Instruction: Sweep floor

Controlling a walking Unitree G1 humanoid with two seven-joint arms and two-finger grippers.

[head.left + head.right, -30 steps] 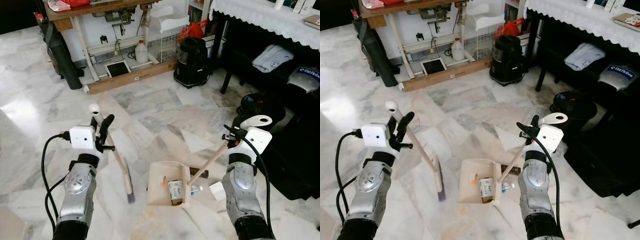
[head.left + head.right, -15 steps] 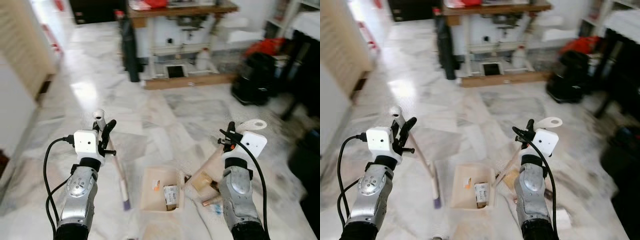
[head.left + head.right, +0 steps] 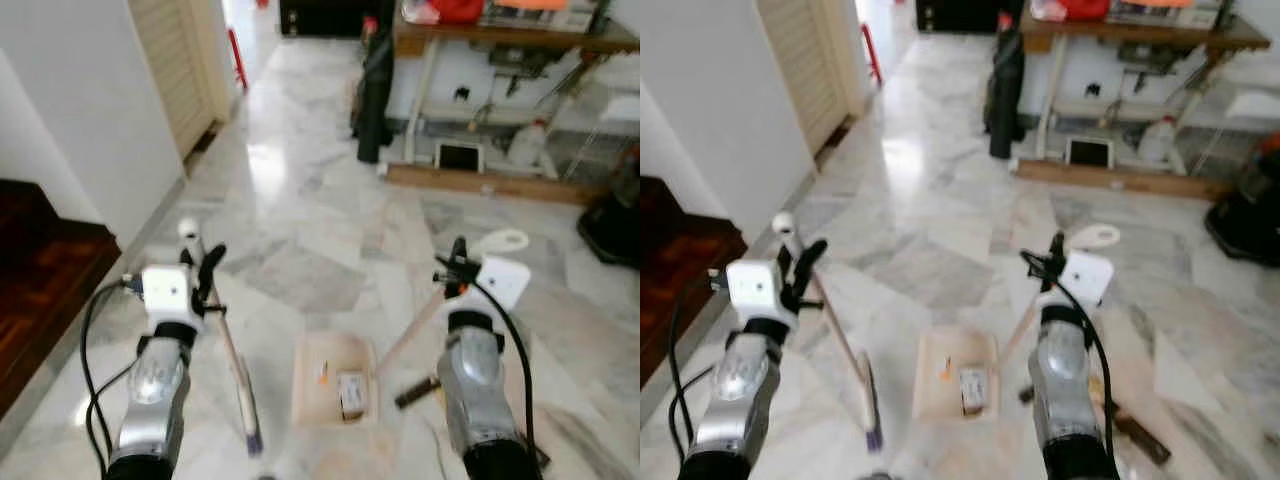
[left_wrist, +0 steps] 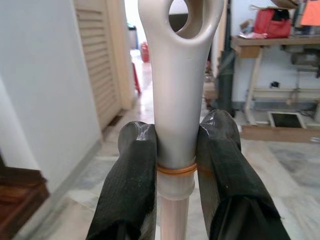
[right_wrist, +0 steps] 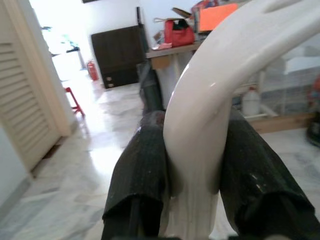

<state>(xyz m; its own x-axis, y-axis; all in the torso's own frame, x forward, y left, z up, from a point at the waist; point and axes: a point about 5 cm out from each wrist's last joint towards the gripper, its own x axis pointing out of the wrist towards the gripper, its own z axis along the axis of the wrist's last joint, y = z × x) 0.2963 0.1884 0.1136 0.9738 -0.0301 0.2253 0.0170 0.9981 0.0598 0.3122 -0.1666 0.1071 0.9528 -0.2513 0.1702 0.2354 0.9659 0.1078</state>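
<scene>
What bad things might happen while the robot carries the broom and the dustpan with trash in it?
The dustpan holds a small box and an orange scrap; if the right gripper, shut on its long handle, tilts it, they could slide out. The left gripper pinches the broom only near its top, so the bristles could swing into the dustpan. A dark piece of litter on the floor may get stepped on.

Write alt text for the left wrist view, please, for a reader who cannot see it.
The left gripper is shut on the broom handle, its two black fingers pressing the cream plastic grip just above an orange band. Behind it are a marble floor, a white wall with a louvred door, and a wooden workbench.
</scene>
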